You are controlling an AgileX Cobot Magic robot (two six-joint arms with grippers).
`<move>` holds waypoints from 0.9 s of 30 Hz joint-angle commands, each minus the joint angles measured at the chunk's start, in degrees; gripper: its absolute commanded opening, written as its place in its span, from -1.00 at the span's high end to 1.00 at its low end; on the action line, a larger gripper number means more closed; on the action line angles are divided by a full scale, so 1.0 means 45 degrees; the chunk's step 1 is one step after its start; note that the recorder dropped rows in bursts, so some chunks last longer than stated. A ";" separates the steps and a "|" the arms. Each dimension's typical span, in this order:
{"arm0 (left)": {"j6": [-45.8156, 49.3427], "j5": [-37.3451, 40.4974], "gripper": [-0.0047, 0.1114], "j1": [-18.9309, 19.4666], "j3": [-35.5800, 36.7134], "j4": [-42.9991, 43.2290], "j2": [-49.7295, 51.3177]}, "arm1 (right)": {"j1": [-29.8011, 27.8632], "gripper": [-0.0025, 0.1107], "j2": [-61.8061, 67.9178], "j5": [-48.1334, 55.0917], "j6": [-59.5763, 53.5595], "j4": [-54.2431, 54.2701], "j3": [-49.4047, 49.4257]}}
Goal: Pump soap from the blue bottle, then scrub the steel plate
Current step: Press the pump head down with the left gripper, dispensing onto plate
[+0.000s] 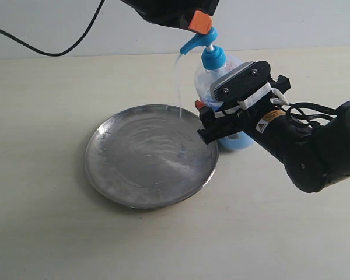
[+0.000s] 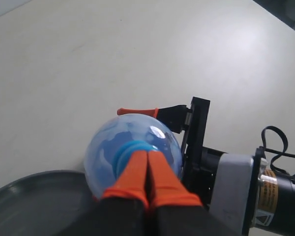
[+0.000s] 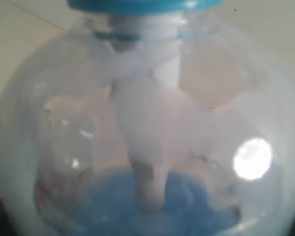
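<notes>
Soap (image 1: pixel 179 81) in a thin pale stream hits the round steel plate (image 1: pixel 114 175) right of its centre, so press slow with the left gripper's (image 1: pixel 201 22) pinched-together fingers on the clear blue-pump bottle (image 1: pixel 213 58) up top, right gripper (image 1: pixel 224 108) clamped round its belly.

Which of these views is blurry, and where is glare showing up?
Right wrist view: the blue bottle fills the frame, out of focus, with a round glare spot. Left wrist view: sharp, small highlight on the bottle. Exterior view: sharp, streaky reflections on the steel plate.
</notes>
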 commanded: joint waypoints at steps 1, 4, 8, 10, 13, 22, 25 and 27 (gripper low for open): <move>-0.0209 0.1818 0.90 -0.0235 0.0504 0.0677 0.1244 | 0.0060 0.96 -0.0207 -0.1396 -0.0191 -0.0875 -0.0204; -0.0209 0.1718 0.90 -0.0358 0.0729 0.0677 0.1349 | 0.0060 0.96 -0.0207 -0.1396 -0.0191 -0.0875 -0.0204; -0.0209 0.1258 0.90 -0.0466 0.1362 0.0717 0.1367 | 0.0060 0.96 -0.0207 -0.1396 -0.0191 -0.0875 -0.0204; -0.0209 0.0997 0.90 -0.0466 0.1576 0.0717 0.1367 | 0.0060 0.96 -0.0207 -0.1396 -0.0191 -0.0875 -0.0204; -0.0209 0.0729 0.90 -0.0466 0.1768 0.0717 0.1367 | 0.0060 0.96 -0.0207 -0.1396 -0.0191 -0.0875 -0.0204; -0.0209 0.0366 0.90 -0.0531 0.1794 0.0655 0.1573 | 0.0060 0.96 -0.0207 -0.1398 -0.0096 -0.0875 -0.0204; -0.0209 0.0272 0.90 -0.0531 0.1463 0.0709 0.1363 | 0.0060 0.96 -0.0207 -0.1398 0.0028 -0.0875 -0.0204; -0.0209 0.0272 0.90 -0.0531 0.1103 0.0709 0.1096 | 0.0060 0.96 -0.0207 -0.1398 0.0028 -0.0875 -0.0204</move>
